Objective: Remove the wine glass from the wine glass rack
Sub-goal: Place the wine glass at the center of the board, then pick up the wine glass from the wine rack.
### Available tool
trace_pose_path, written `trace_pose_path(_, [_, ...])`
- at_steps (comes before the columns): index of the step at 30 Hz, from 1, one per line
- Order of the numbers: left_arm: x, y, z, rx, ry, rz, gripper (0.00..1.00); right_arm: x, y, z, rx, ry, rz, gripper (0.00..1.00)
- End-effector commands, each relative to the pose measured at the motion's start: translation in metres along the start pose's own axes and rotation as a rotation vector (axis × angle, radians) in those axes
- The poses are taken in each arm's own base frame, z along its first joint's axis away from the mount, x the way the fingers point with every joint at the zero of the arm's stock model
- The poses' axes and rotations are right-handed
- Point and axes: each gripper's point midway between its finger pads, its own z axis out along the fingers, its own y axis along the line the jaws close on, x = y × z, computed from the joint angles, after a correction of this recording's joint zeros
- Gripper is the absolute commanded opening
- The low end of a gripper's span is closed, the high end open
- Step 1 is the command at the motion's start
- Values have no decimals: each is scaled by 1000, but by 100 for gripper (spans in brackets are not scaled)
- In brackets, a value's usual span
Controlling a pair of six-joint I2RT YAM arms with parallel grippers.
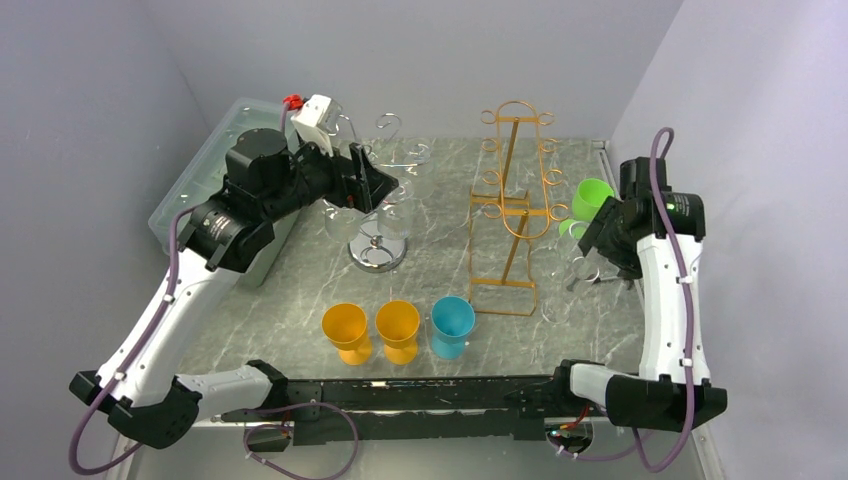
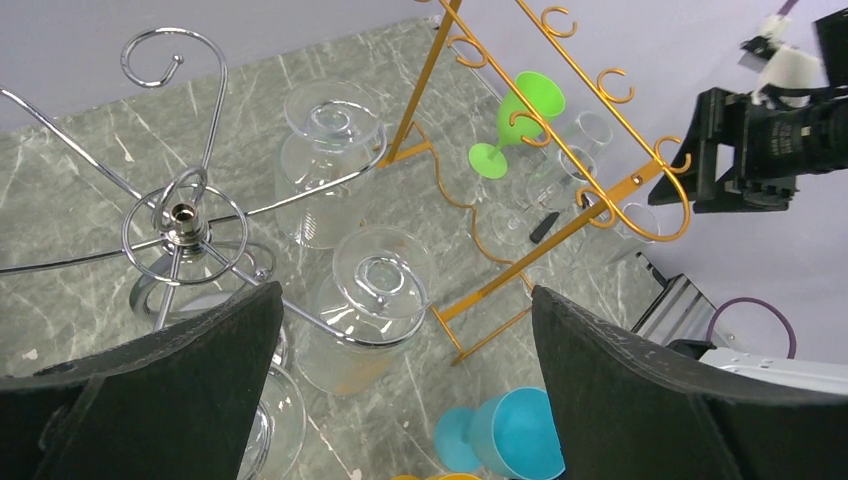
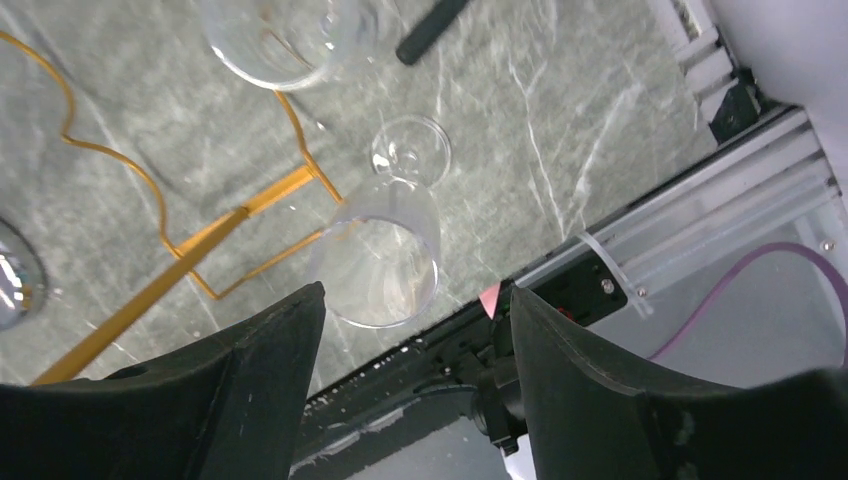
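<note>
A clear wine glass [image 3: 378, 255] is seen on the table [image 3: 560, 90] just to the right of the gold wine glass rack [image 1: 515, 215], off its hooks and close to the foot of its frame; whether it stands fully upright cannot be told. The right end effector [image 3: 415, 292] is held above that glass, its fingers parted wider than the bowl, and no grip on the glass is shown. The left end effector [image 2: 407, 292] is spread wide and nothing is held in it. It is poised well to the left of the gold rack, over a chrome glass stand [image 2: 180, 215] from whose arms clear glasses [image 2: 370, 290] are hung foot-up. A green goblet [image 1: 592, 195] is placed just right of the rack. Two orange goblets [image 1: 346, 330] and a blue goblet [image 1: 452, 325] are lined up in front of the rack, to its left
</note>
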Motion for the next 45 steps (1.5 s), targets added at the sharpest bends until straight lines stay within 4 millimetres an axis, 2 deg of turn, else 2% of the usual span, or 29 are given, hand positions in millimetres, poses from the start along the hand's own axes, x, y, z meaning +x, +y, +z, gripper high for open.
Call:
trace_pose_path(1, [-22,1,-4,-28,-53,18,99,-22,1,-35,-49,-119,33,72])
trace_pose_path(7, [-32,9,-4,-80,-74,27,99,-55,17,-66,-149,-240,54,79])
trace_pose_path(12, [-39,15,1,-115,-66,71,99,-91,44,-93,-280,-361,56,83])
trace_pose_path(16, [-45,11,15,-116,-47,111,99,-113,67,-111,-370,-432,50,86])
trace_pose_path(18, [-50,3,24,-145,-50,156,99,-122,80,-118,-413,-466,42,93])
trace_pose_path(20, [-46,2,41,-180,-18,187,99,-129,93,-122,-454,-484,33,96])
trace_pose_path(22, [-47,2,54,-210,-10,205,99,-133,107,-125,-484,-498,21,99])
trace_pose_path(26, [-42,4,85,-265,5,218,100,-133,134,-128,-527,-526,-21,100])
trace_pose_path(31, [-36,14,117,-354,3,239,99,-130,154,-122,-565,-529,-58,100])
trace_pose_path(37, [-24,34,142,-457,17,236,95,-128,158,-117,-579,-534,-79,100])
trace_pose_path(45, [-18,43,153,-501,15,231,92,-123,160,-108,-586,-526,-104,100])
